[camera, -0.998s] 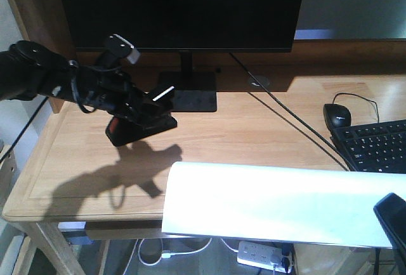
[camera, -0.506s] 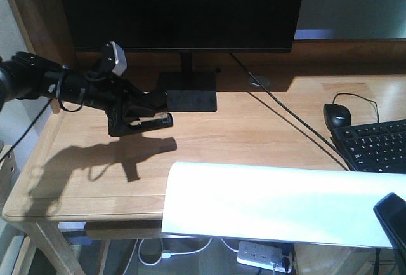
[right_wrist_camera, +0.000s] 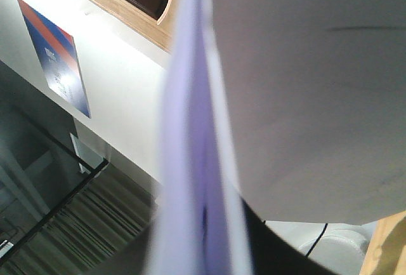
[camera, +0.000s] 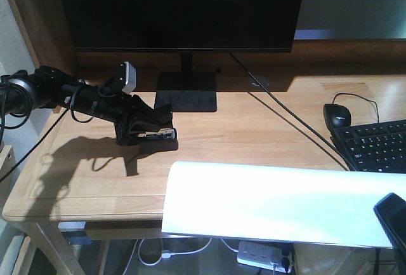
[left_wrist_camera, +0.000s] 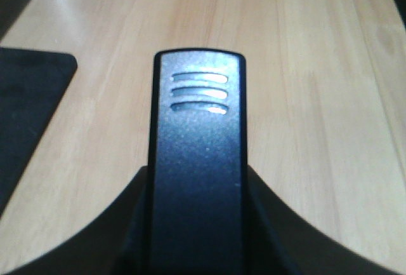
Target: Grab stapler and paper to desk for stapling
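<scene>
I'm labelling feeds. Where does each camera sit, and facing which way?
Front: high on the robot, facing down at desk and monitor; left arm shows.
Left wrist: along the held stapler onto the desk; fingers flank it.
Right wrist: along the paper edge toward a wall.
First two share stapler and desk.
</scene>
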Robot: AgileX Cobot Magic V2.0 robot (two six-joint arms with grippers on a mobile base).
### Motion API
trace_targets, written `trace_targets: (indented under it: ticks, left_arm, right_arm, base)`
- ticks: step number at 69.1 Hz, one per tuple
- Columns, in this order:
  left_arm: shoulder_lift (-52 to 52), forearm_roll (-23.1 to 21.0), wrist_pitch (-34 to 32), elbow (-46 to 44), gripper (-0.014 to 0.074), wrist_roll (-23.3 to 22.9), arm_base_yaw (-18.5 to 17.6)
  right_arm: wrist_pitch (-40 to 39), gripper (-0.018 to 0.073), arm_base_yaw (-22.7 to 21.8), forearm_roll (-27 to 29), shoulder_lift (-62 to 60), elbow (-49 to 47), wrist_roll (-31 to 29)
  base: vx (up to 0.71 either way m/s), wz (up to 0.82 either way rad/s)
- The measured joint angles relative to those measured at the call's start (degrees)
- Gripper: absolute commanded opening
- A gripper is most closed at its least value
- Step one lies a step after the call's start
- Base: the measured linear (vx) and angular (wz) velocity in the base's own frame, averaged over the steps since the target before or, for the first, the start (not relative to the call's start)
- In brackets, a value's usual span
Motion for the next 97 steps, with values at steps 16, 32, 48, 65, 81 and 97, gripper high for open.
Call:
trace_targets:
  ticks: [16,32,48,65,81,97]
  left_arm:
    - [2.62,2.21,-2.56,0.00,0.0017,0.17,0.05]
    - [2.91,2.05,-2.51,-0.12,0.0141,0.17,0.05]
    - [2.91,2.53,-2.30,-0.42,0.0332,-1.26,0.05]
    - [2.79,2.56,-1.78,-0.44,0.0397,-2.54,0.05]
    - [0.79,2.56,-2.39,-0.44,0.0448,-5.49,0.05]
    - [-1.73,2.74,-2.45,-0.44,0.0440,-6.59,0.05]
  right_arm:
    - [0.00,-0.0005,0.00,0.00,0.00,0.00,0.00]
    - [0.00,-0.0005,0.00,0.00,0.00,0.00,0.00]
    - [0.00,-0.0005,0.00,0.00,0.00,0.00,0.00]
    - [0.00,-0.0005,0.00,0.00,0.00,0.00,0.00]
    - [0.00,-0.0005,0.00,0.00,0.00,0.00,0.00]
    - [0.00,-0.0005,0.00,0.00,0.00,0.00,0.00]
  base:
    - [0.00,0.00]
    - [0.00,0.00]
    - [0.00,0.00]
    - [0.00,0.00]
    - [0.00,0.00]
    - [0.00,0.00]
